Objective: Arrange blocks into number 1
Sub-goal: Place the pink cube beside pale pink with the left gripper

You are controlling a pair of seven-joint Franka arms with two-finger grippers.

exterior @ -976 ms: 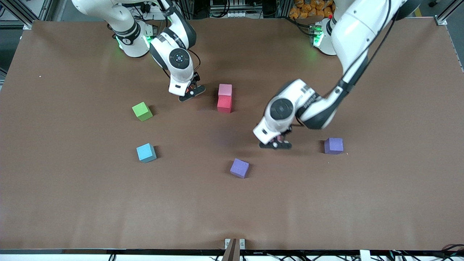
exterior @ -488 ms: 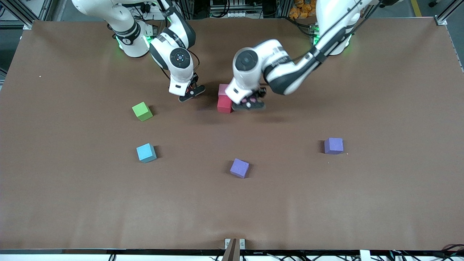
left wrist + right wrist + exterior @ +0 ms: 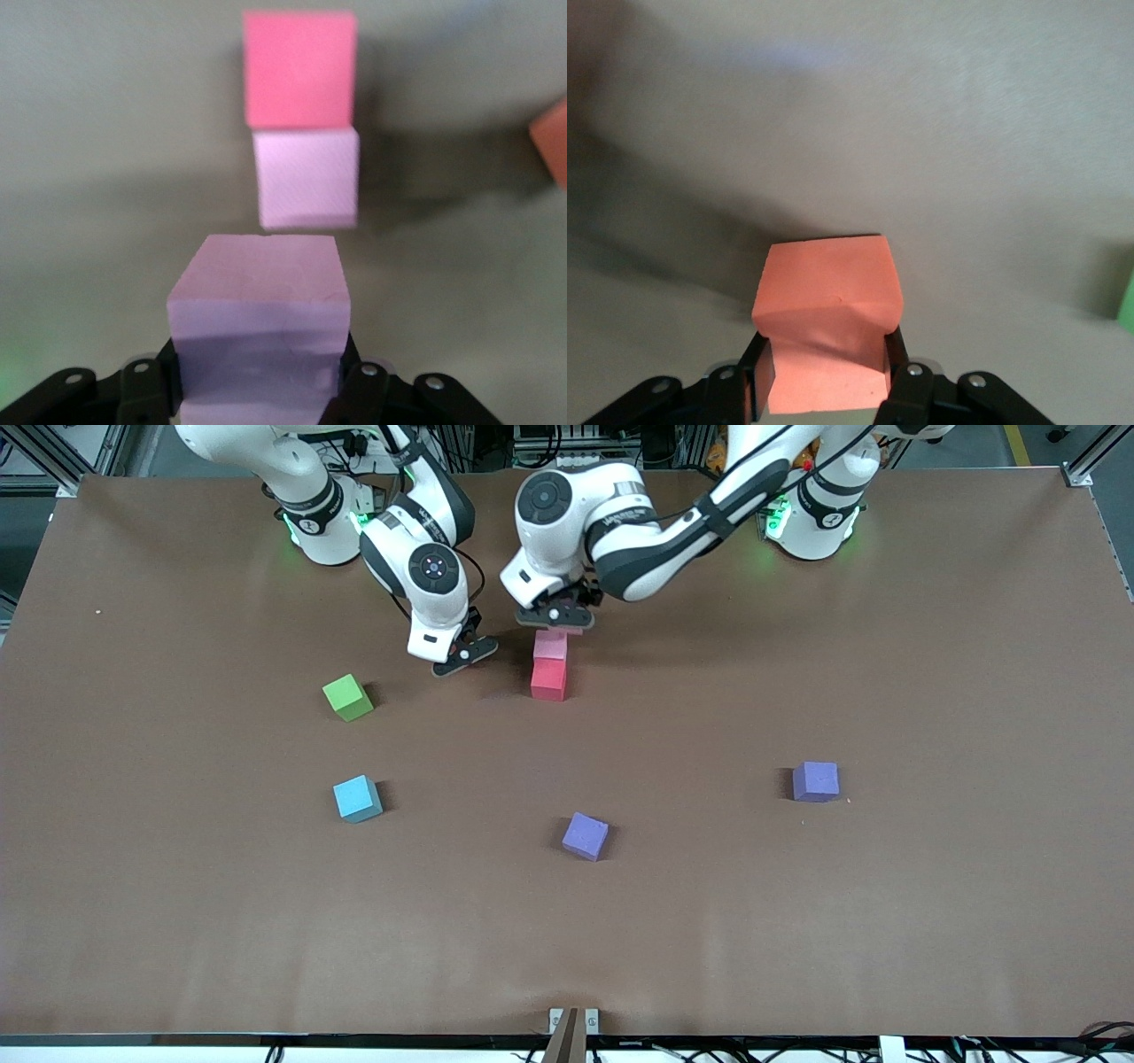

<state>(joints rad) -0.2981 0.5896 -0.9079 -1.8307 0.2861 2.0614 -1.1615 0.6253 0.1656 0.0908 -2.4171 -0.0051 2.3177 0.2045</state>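
In the front view you see the left gripper (image 3: 556,615) has swung from near the purple block (image 3: 815,781) to over the pink block (image 3: 550,646) touching the red block (image 3: 548,679); the right gripper (image 3: 461,657) stays put. Left wrist view: jaws pinch a second pink block (image 3: 258,332). Right wrist view: jaws pinch the orange block (image 3: 826,323).

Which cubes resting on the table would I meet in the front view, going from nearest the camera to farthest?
middle purple cube → light blue cube → purple cube toward the left arm's end → green cube → red cube → tabletop pink cube
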